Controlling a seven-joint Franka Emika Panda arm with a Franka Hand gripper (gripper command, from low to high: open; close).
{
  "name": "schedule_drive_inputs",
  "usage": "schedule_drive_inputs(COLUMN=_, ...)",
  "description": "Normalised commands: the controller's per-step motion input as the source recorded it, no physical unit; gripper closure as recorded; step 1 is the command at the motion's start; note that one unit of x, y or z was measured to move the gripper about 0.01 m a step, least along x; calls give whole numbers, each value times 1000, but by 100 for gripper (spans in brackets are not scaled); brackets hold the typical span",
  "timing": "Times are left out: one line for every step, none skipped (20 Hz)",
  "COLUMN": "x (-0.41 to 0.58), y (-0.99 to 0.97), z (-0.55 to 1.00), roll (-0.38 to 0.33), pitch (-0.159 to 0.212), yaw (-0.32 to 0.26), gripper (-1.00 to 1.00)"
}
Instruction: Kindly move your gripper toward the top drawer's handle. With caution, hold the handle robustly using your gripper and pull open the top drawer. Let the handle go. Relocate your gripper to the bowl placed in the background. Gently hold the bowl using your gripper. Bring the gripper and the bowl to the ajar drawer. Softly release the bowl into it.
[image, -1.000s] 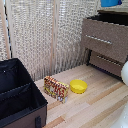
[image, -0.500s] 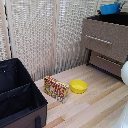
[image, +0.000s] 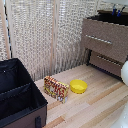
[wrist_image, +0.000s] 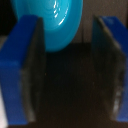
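Right now the end effector (wrist_image: 70, 75) hangs slightly open over the blue bowl (wrist_image: 55, 22); I'd centre it over the rim before closing gently.

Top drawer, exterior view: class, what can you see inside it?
The top drawer is pulled open, and the gripper hangs over it. Its interior looks only dark; the front panel and the angle hide the contents. The yellow bowl sits on the table top.

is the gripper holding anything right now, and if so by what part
Nothing is held. In the wrist view the gripper is open, with dark space between its blue fingers. The blue bowl lies beyond the tips, not clamped.
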Motion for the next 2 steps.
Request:
schedule_drive_inputs(x=120, y=103, z=411, roll=3, pitch=44, yaw=-40, gripper=-100)
schedule_drive_inputs(x=131, y=0, z=446, roll=0, pitch=78, yaw=0, gripper=-100)
